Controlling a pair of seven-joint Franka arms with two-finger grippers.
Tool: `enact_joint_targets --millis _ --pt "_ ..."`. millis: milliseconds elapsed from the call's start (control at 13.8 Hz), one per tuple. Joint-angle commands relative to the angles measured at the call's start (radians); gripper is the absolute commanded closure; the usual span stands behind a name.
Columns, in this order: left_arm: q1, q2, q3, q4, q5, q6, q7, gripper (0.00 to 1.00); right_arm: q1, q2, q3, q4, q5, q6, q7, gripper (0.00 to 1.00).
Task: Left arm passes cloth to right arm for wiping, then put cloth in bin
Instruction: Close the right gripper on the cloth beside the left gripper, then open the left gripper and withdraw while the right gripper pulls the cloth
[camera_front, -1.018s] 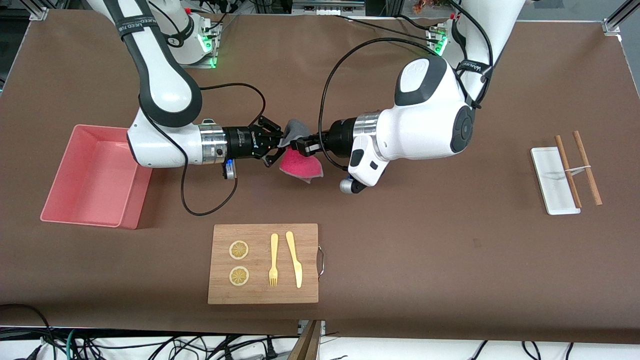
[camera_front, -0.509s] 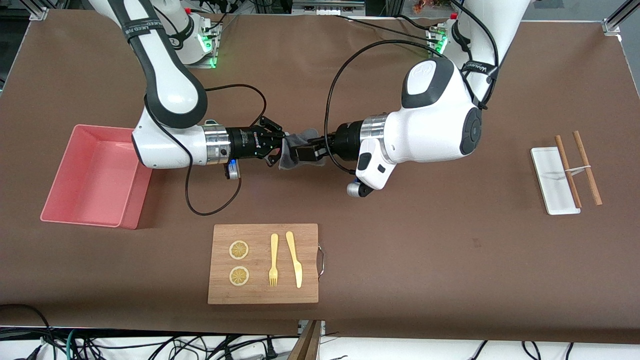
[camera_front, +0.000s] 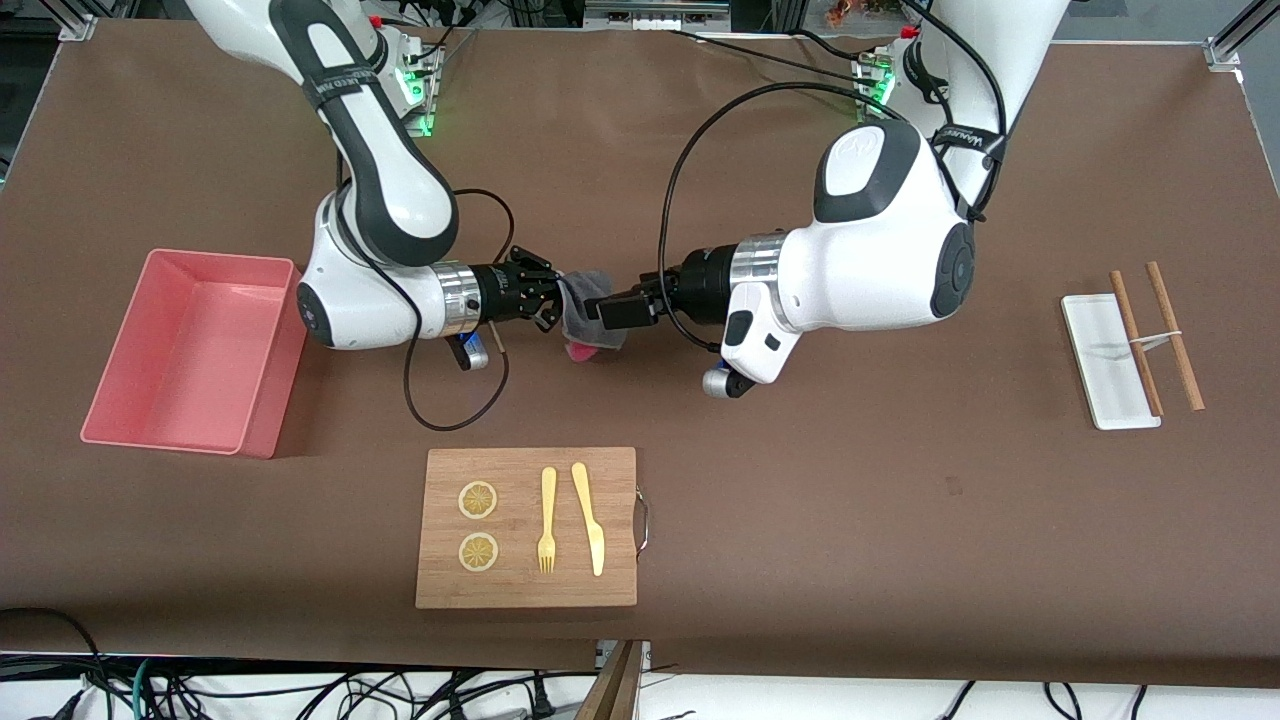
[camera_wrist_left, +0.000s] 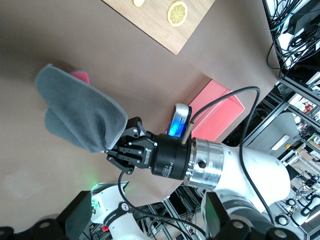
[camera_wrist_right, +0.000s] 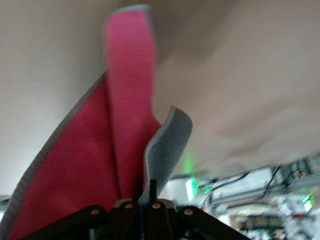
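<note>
My right gripper (camera_front: 553, 295) is shut on one edge of the cloth (camera_front: 585, 318), which hangs from it over the middle of the table, mostly grey with a pink tip below. The right wrist view shows its jaws (camera_wrist_right: 146, 192) pinching the pink and grey cloth (camera_wrist_right: 100, 165). My left gripper (camera_front: 606, 309) is open and empty, close to the cloth and facing the right gripper. In the left wrist view its fingers (camera_wrist_left: 80, 220) stand wide apart, clear of the cloth (camera_wrist_left: 75, 117) and the right gripper (camera_wrist_left: 112, 150). The pink bin (camera_front: 150, 430) stands empty at the right arm's end.
A wooden board (camera_front: 520, 590) with two lemon slices, a fork and a knife lies nearer the front camera than the grippers. A white tray (camera_front: 1105, 365) with chopsticks (camera_front: 1175, 335) sits at the left arm's end. Black cables trail under both wrists.
The right gripper stayed shut on the cloth and the left gripper let go and drew back a little. The right arm's elbow swung toward the middle. The cloth now hangs from the right gripper.
</note>
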Motion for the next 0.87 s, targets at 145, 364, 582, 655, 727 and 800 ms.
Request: enact_joint_targets --millis 145,364,582,655,727,800 --pt "0.024 -0.026 0.004 -0.004 0.057 -0.093 0.004 0.00 0.059 0.056 0.000 0.017 -0.135 0.027 -0.041 1.00" --pt "0.079 -0.075 0.004 -0.045 0.143 -0.228 0.011 0.00 0.082 0.097 0.000 0.020 -0.230 0.081 -0.046 1.00" --pt "0.142 -0.143 0.004 -0.119 0.235 -0.296 0.014 0.00 0.065 0.129 -0.015 0.046 -0.309 0.083 -0.116 1.00" --pt "0.149 -0.200 0.004 -0.187 0.289 -0.295 0.017 0.00 0.056 0.134 -0.025 0.046 -0.341 0.079 -0.162 1.00" --pt "0.183 -0.270 0.004 -0.272 0.329 -0.296 0.017 0.00 0.039 0.134 -0.034 0.046 -0.374 0.076 -0.213 1.00" --pt "0.232 -0.335 0.003 -0.348 0.334 -0.298 0.017 0.00 0.011 0.132 -0.037 0.046 -0.405 0.073 -0.259 1.00"
